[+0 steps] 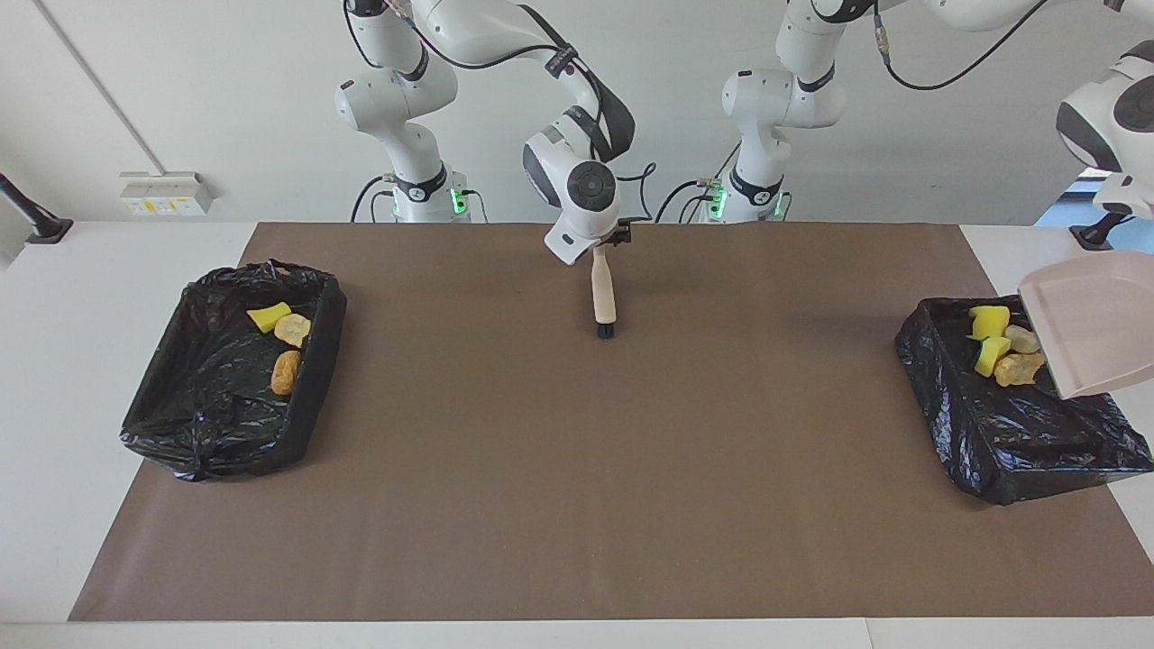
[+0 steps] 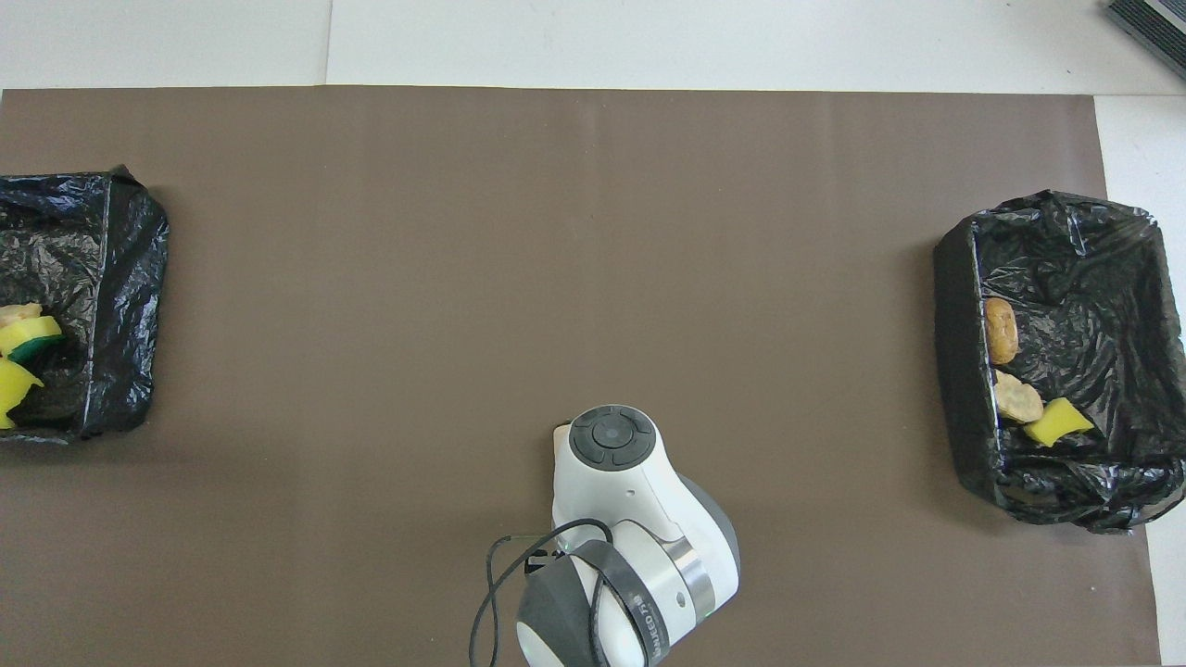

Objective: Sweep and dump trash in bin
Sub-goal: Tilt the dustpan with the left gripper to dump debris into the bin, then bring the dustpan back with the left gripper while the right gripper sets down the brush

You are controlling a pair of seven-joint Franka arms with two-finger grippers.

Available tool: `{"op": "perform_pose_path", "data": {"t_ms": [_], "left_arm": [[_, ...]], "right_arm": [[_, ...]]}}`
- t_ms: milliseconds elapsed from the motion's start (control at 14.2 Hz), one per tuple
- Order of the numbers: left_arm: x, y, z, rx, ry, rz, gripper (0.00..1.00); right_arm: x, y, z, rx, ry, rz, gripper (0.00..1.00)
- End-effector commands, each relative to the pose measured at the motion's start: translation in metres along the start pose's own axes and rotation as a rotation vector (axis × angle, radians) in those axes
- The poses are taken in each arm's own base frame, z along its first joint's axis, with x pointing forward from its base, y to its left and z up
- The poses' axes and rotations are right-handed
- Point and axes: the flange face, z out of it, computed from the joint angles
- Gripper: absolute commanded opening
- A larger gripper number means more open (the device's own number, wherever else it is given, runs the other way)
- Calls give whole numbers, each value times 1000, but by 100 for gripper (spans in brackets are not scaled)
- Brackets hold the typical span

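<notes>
The trash lies in two black-lined bins. Yellow chunks [image 1: 989, 320] and tan pieces [image 1: 1020, 368] sit in the bin [image 1: 1010, 451] at the left arm's end, also seen in the overhead view [image 2: 26, 335]. A yellow chunk [image 1: 269, 316] and two brown pieces [image 1: 286, 371] lie in the bin [image 1: 216, 433] at the right arm's end. My left gripper [image 1: 1129, 200], mostly cut off at the view's edge, holds the pink dustpan [image 1: 1095, 324] tilted over its bin. My right gripper [image 1: 597, 251] is at the end of the brush [image 1: 602, 297], which lies flat on the mat.
A brown mat [image 1: 577, 469] covers the table between the bins. In the overhead view the right arm's hand [image 2: 611, 445] hides the brush, and the bin [image 2: 1056, 352] at the right arm's end shows its three pieces.
</notes>
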Motion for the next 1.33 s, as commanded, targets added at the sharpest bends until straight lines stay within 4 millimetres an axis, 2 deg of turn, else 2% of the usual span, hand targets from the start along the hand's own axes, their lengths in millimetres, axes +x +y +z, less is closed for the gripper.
{"op": "perform_pose_path", "data": {"t_ms": [0,211,421,491,632,702,842,982,1123,1263], "left_arm": [[41,-4,-36,-37,98,-91,0],[91,-19,-72,-34,193,-87,0],[142,-20,-94,-117,299,-201,0],[161,-21,-108,-137,312,-248,0],[207,-22,-132,-191,313,-359,0],[240,-19,-149,-220,334,-424,0],[282,-16,-163,-310,358,-583,0],[333,-17,-186,-349,352,-748,0],[382,-16,-210,-437,423,-898,0],[426,-16,-239,-491,469,-1056,0]], "right_arm": [[32,26,-41,31,72,16,100],[57,58,-88,76,145,39,100],[79,90,-124,48,239,55,100],[87,102,-136,25,288,60,100],[105,134,-152,-8,365,88,100],[116,156,-162,2,401,117,100],[129,189,-182,-31,472,76,100],[133,211,-203,-79,512,29,100],[130,219,-210,-88,521,37,100],[116,234,-244,-105,580,55,100]]}}
